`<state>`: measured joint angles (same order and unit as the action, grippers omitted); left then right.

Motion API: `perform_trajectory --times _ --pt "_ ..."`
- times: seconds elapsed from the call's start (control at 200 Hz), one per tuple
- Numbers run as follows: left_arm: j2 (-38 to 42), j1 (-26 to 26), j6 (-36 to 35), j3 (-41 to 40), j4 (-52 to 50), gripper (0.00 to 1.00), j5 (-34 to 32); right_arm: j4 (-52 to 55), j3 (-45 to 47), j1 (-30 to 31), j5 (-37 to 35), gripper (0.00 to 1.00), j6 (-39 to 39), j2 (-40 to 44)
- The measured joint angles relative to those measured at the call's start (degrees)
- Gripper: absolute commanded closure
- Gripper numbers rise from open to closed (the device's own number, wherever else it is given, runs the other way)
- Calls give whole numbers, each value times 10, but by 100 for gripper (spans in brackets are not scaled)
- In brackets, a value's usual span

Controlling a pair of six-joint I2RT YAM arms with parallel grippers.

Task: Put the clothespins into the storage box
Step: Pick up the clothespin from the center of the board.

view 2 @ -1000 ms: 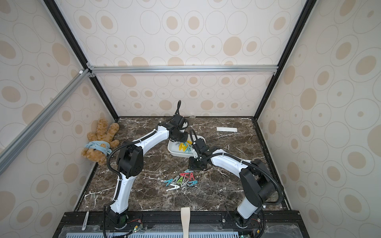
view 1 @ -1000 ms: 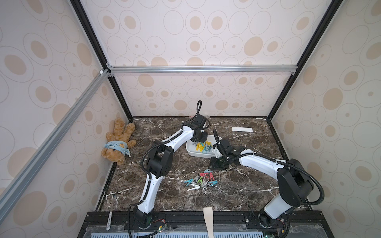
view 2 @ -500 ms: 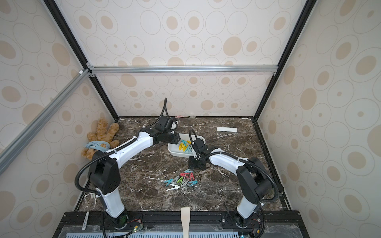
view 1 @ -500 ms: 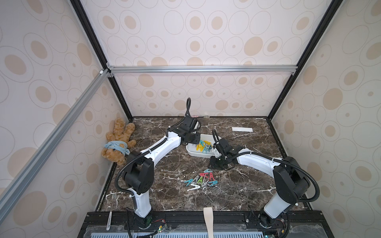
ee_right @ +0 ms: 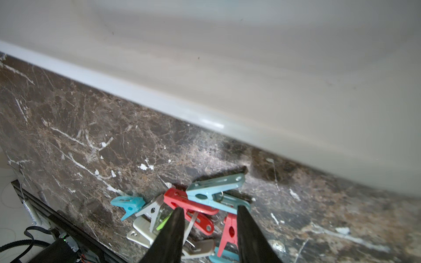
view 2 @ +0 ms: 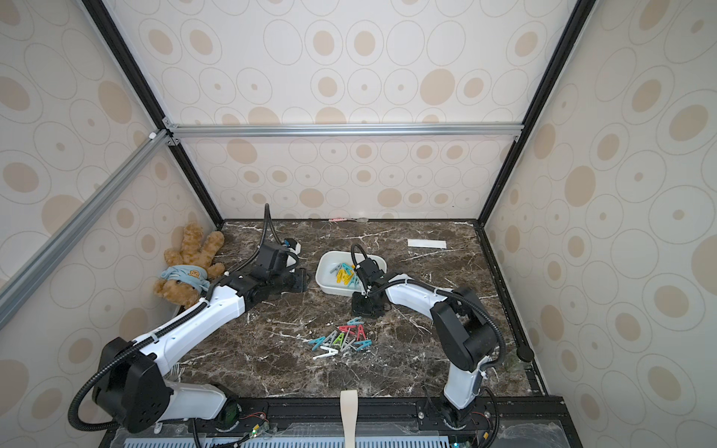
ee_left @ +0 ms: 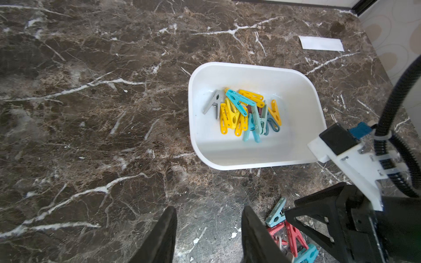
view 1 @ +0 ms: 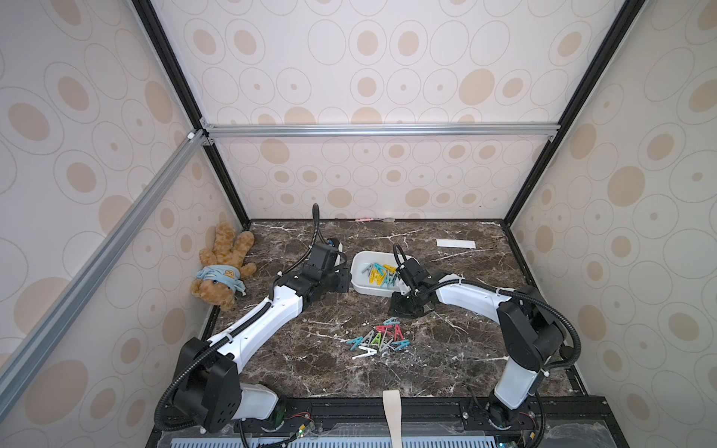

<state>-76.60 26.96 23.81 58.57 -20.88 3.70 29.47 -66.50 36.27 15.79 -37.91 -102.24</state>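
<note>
Both empty, left end effector [ee_left: 208, 213] and right end effector [ee_right: 208, 211] gape beside storage box [ee_left: 250, 66] (teddy bear [view 1: 222, 268] aside).

Right wrist view | storage box [ee_right: 273, 68] wall blurred, cropped just beyond right claw [ee_right: 209, 207] | clothespins [ee_right: 214, 186] partly hidden behind that claw, some cut by frame edge

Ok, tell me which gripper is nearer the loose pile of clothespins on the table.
Right. The right gripper hangs just beyond the clothespin pile, between it and the storage box. The left gripper sits beside the box's left end, farther off.
</note>
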Motion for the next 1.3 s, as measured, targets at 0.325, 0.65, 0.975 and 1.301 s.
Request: perform_trajectory --times 0.325,0.65,0.975,1.301 --pt "37 -23 6 -33 29 52 16 28 -7 1 -17 57 -7 -14" --pt "43 -35 6 -45 34 52 28 37 -35 8 -10 64 -9 -54" --pt "66 -47 6 -58 37 52 28 62 -86 18 -10 78 10 -94" --pt "73 -53 6 -67 35 52 23 79 -119 23 -26 94 35 -123"
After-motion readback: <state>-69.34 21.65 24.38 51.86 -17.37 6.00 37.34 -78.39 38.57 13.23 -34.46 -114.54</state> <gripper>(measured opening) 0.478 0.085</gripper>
